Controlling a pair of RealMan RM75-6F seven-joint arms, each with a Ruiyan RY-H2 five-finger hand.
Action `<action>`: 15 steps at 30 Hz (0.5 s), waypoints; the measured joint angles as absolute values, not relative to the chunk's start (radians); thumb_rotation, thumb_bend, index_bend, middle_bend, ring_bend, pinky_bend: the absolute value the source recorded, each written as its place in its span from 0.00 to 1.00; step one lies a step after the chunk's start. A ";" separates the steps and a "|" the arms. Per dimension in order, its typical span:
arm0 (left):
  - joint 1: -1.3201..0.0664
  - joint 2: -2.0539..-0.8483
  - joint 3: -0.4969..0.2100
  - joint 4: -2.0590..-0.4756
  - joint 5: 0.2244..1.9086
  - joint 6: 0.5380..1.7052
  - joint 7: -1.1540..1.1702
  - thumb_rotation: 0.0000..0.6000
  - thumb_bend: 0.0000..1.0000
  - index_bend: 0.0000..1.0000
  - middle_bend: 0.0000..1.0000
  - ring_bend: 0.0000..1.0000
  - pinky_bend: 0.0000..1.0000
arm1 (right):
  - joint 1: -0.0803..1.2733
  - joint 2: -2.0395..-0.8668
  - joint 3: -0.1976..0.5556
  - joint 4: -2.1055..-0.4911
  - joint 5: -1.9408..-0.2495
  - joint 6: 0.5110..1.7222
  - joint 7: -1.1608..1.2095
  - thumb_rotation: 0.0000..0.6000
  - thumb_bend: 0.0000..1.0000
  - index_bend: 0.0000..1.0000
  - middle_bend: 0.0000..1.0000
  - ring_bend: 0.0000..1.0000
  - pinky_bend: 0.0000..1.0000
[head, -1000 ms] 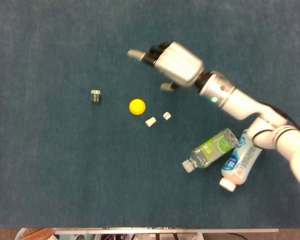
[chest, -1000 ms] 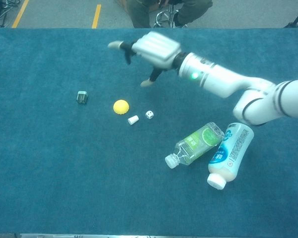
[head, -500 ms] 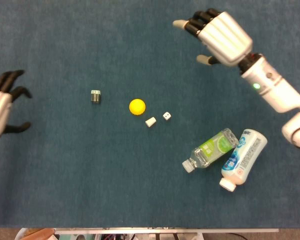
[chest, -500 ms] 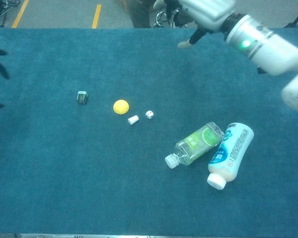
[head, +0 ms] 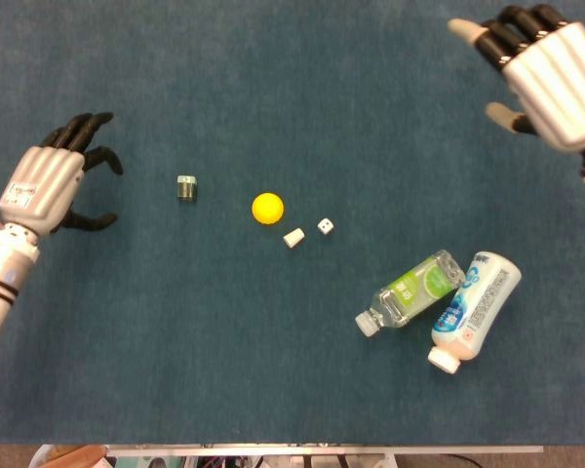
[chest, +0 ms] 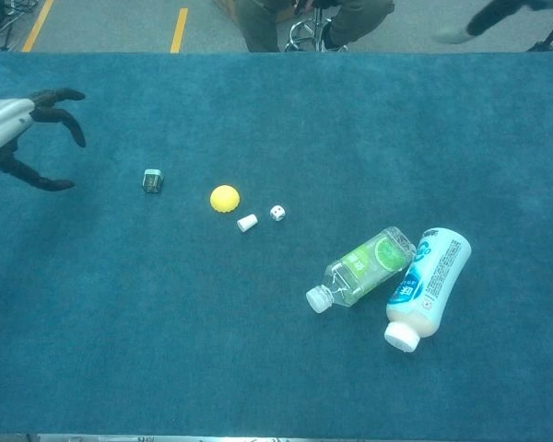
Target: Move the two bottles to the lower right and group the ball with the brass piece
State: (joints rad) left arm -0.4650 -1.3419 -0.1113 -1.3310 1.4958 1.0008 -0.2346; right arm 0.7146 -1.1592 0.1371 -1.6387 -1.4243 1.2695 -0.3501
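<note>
Left hand (head: 47,180): empty, fingers spread, left of the brass piece (head: 186,187). Right hand (head: 551,70): empty, fingers apart, at far right corner. Worktop (head: 273,370), blue. One yellow ball (head: 267,208), centre. One die (head: 325,225); one white cap (head: 293,237). Two bottles lying touching, lower right: green-labelled bottle (head: 410,292), white bottle (head: 470,310); label text unreadable.
</note>
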 measured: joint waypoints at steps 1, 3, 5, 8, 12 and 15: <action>-0.480 -1.344 -0.113 -1.323 1.490 0.978 -0.254 1.00 0.16 0.41 0.02 0.00 0.13 | 0.702 -1.150 0.139 -1.656 -1.418 1.276 -0.366 1.00 0.00 0.25 0.43 0.32 0.40; -0.503 -1.348 -0.116 -1.311 1.480 0.944 -0.282 1.00 0.16 0.41 0.00 0.00 0.11 | 0.689 -1.143 0.143 -1.669 -1.409 1.280 -0.380 1.00 0.00 0.25 0.43 0.32 0.40; -0.529 -1.355 -0.120 -1.295 1.467 0.907 -0.315 1.00 0.16 0.41 0.00 0.00 0.11 | 0.683 -1.144 0.148 -1.670 -1.404 1.278 -0.384 1.00 0.00 0.25 0.43 0.32 0.40; -0.559 -1.375 -0.124 -1.265 1.454 0.879 -0.340 1.00 0.16 0.39 0.00 0.00 0.11 | 0.680 -1.153 0.152 -1.662 -1.403 1.272 -0.381 1.00 0.00 0.25 0.43 0.32 0.40; -0.583 -1.409 -0.125 -1.229 1.447 0.866 -0.360 1.00 0.16 0.36 0.00 0.00 0.11 | 0.677 -1.168 0.156 -1.642 -1.406 1.264 -0.367 1.00 0.00 0.25 0.43 0.32 0.40; -0.598 -1.433 -0.124 -1.206 1.442 0.857 -0.370 1.00 0.16 0.35 0.00 0.00 0.11 | 0.675 -1.179 0.160 -1.625 -1.410 1.257 -0.353 1.00 0.00 0.25 0.43 0.32 0.40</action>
